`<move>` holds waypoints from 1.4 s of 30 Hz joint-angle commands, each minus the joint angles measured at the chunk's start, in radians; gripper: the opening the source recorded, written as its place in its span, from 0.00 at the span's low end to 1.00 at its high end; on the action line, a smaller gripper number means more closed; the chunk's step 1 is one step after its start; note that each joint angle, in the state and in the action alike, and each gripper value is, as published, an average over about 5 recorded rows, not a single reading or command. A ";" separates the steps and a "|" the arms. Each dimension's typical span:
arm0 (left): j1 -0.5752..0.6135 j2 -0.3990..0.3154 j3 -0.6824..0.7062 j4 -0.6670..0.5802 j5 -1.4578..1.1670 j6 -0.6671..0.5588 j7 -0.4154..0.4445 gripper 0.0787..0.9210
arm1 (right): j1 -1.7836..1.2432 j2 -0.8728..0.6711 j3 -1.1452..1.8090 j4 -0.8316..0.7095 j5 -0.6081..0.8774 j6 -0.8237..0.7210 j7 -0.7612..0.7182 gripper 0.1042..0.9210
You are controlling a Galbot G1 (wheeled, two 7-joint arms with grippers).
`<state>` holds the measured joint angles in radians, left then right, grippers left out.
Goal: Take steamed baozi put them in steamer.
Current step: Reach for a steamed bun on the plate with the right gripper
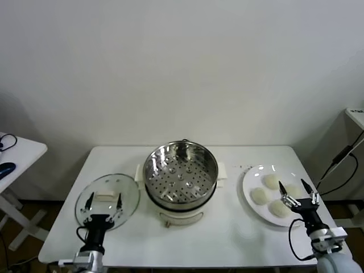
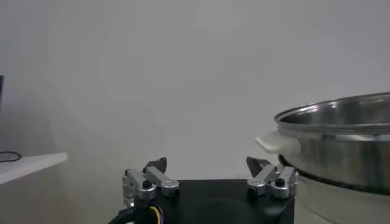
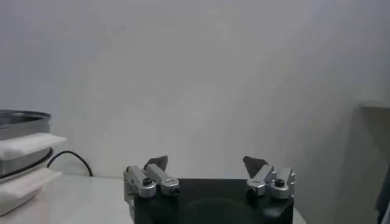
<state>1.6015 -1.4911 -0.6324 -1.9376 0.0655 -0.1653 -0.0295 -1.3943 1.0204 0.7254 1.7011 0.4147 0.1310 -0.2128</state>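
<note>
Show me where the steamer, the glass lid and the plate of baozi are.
steamer (image 1: 181,170): head view, on its perforated inner tray.
glass lid (image 1: 129,196): head view, on the clear glass right of its white handle.
plate (image 1: 248,183): head view, on the bare white rim left of the buns.

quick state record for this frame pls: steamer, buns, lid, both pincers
steamer: large round shiny steel pot with perforated tray, table centre, uncovered, no buns inside
buns: four small round off-white dough buns on flat white plate, to the steamer's right
lid: round glass lid lying flat on the table, to the steamer's left
left pincer: open, over the lid, holding nothing
right pincer: open, over the plate's near edge, holding nothing
table: white rectangular tabletop
</note>
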 commanded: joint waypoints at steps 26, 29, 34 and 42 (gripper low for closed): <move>0.000 -0.011 0.041 0.017 0.000 -0.020 -0.022 0.88 | 1.323 -0.640 -1.187 -0.503 -0.420 -0.041 -0.920 0.88; 0.000 -0.010 0.039 0.012 -0.003 -0.014 -0.021 0.88 | 1.455 -0.559 -1.321 -0.605 -0.482 0.010 -0.995 0.88; -0.009 -0.002 0.029 0.004 -0.008 0.003 -0.018 0.88 | 1.615 -0.413 -1.496 -0.796 -0.537 0.051 -1.105 0.88; -0.024 0.003 0.017 -0.011 -0.016 0.036 -0.017 0.88 | 1.591 -0.229 -1.537 -0.956 -0.595 0.045 -1.122 0.88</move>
<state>1.5787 -1.4907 -0.6145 -1.9462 0.0520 -0.1422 -0.0465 0.0437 0.6910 -0.6373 0.8960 -0.1187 0.1446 -1.2217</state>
